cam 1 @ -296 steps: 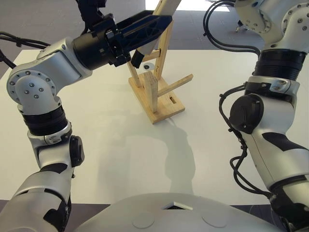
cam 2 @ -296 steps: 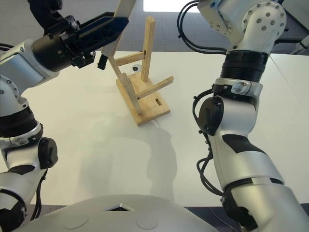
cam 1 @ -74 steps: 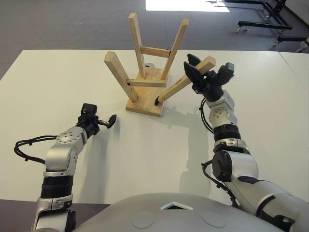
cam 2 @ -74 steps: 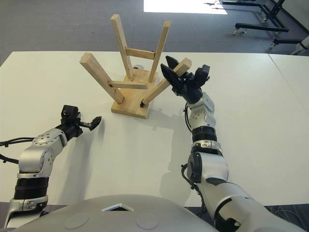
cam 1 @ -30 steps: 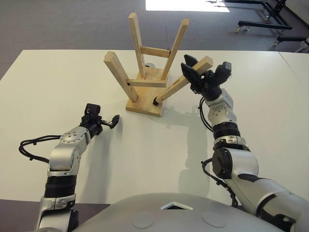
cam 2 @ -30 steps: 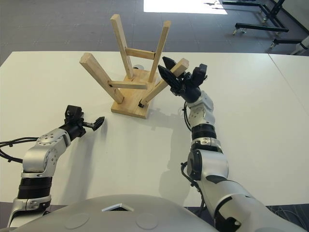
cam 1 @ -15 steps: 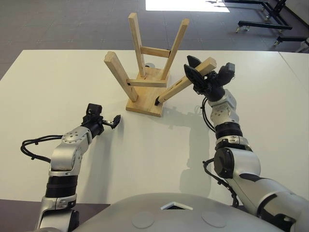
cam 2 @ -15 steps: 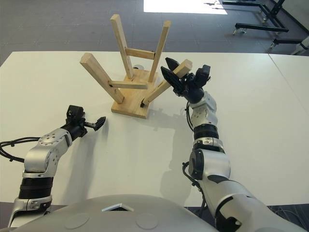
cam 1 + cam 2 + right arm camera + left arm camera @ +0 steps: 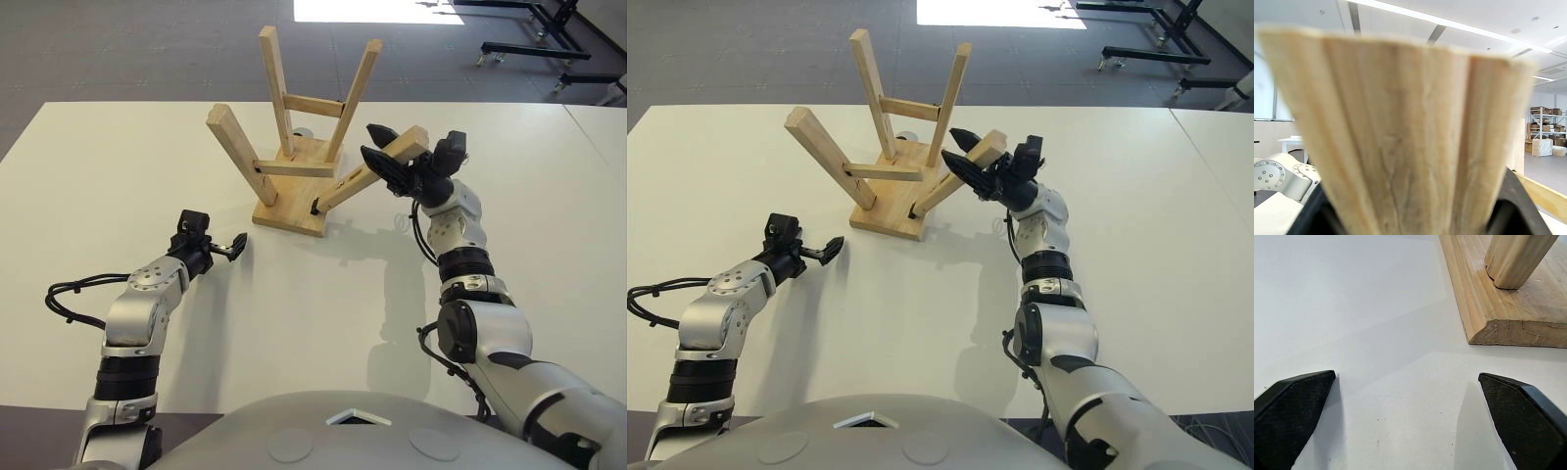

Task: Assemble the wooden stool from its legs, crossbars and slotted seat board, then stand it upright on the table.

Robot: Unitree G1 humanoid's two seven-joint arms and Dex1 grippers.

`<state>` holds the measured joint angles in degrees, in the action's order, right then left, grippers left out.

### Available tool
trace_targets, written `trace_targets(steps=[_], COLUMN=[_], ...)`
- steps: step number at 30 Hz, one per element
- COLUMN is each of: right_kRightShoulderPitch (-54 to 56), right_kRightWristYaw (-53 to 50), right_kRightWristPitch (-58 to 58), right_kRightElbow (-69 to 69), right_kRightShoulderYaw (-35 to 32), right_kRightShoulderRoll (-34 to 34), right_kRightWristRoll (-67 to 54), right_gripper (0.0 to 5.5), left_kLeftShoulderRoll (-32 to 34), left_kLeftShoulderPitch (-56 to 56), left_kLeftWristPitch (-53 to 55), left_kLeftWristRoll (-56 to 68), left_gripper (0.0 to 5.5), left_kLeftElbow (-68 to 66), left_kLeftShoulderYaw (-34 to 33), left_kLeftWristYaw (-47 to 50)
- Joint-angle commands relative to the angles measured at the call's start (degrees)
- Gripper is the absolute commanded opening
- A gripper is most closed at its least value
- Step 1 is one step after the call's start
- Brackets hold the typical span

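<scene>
R end effector (image 9: pixel 370 142) on leg (image 9: pixel 343 186); L-wrist view: seat board (image 9: pixel 1528 308) edge.

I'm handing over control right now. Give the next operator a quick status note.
Left gripper: jaws open, empty, low over the table near the seat board.
Right gripper: jaws shut on the upper end of the fourth leg, which leans outward with its foot at the board.
Done: stool is upside down, with three other legs and the crossbars in place.
Left: seat that leg straight, then stand the stool upright.
</scene>
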<state>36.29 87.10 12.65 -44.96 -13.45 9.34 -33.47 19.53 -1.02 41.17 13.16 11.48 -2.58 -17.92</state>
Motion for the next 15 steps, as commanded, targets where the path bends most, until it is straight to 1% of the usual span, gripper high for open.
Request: trace_targets(steps=[1,9,15], right_kRightShoulderPitch=[-0.5,0.8,-1.5], right_kRightWristYaw=[-1.3,-13.5,-16.0], right_kRightWristPitch=[-1.4,-8.5,-11.4], right_kRightElbow=[1.2,9.0,14.7], right_kRightShoulderYaw=[2.2,6.3,7.9], right_kRightShoulderRoll=[0.7,0.0,-0.1], right_kRightWristRoll=[2.6,5.4,4.8], right_gripper=[2.05,2.05,2.05], left_kLeftShoulderRoll=[-0.1,-0.3,-0.5], left_kLeftShoulderPitch=[0.5,0.2,-0.1], left_kLeftWristPitch=[0.0,0.0,0.0], left_kLeftWristRoll=[-0.4,-0.5,-0.5], left_gripper=[5.4,5.4,5.4], left_kLeftElbow=[0.4,0.7,0.8], left_kLeftShoulderYaw=[0.3,0.2,0.3], left_kLeftWristYaw=[0.3,0.5,0.7])
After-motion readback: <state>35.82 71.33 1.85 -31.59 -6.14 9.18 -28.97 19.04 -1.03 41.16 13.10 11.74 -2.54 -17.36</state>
